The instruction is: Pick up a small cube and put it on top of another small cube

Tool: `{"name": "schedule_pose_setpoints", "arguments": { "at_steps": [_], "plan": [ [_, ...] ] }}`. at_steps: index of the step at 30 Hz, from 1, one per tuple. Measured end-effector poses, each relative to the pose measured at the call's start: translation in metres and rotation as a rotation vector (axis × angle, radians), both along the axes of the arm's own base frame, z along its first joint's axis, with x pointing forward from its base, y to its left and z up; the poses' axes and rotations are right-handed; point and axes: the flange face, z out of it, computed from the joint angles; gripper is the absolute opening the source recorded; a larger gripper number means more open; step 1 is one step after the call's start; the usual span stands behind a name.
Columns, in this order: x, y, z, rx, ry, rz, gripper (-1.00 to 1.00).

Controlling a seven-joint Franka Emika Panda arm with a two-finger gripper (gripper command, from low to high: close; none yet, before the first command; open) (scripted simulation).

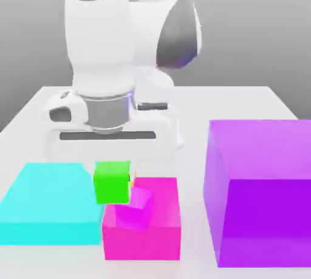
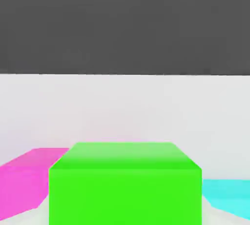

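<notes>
The exterior view is facing the arm (image 1: 100, 41) from across the surface (image 1: 200, 105), looking slightly down; the hand view is looking from close to the green cube (image 1: 112, 182) (image 2: 125, 194), both sharing it and the cyan block (image 1: 51, 202) (image 2: 227, 194).

Pale, smooth tabletop (image 1: 231, 105). Flat cyan block (image 1: 51, 205), lower left of exterior view; pink block (image 1: 164, 229), lower centre; large purple block (image 1: 261, 193), lower right.

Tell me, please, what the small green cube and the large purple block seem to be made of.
The small green cube looks like smooth, matte plastic: flat even color, no grain. The large purple block could be plastic or painted wood; its plain faces show only soft shading, without sharp highlights.
</notes>
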Motion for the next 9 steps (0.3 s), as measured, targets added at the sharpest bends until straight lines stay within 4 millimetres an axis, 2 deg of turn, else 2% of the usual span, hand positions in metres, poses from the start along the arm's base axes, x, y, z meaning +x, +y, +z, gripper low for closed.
{"name": "schedule_pose_setpoints", "arguments": {
  "at_steps": [2,5,6,9],
  "plan": [
    [-0.008,0.008,-0.007,-0.002,0.000,0.035,-1.00],
    [-0.010,0.011,-0.044,-0.004,0.000,0.045,-1.00],
    [-0.011,0.011,-0.053,-0.005,0.000,0.046,1.00],
    [-0.011,0.011,-0.053,-0.005,0.000,0.046,1.00]
  ]
}}
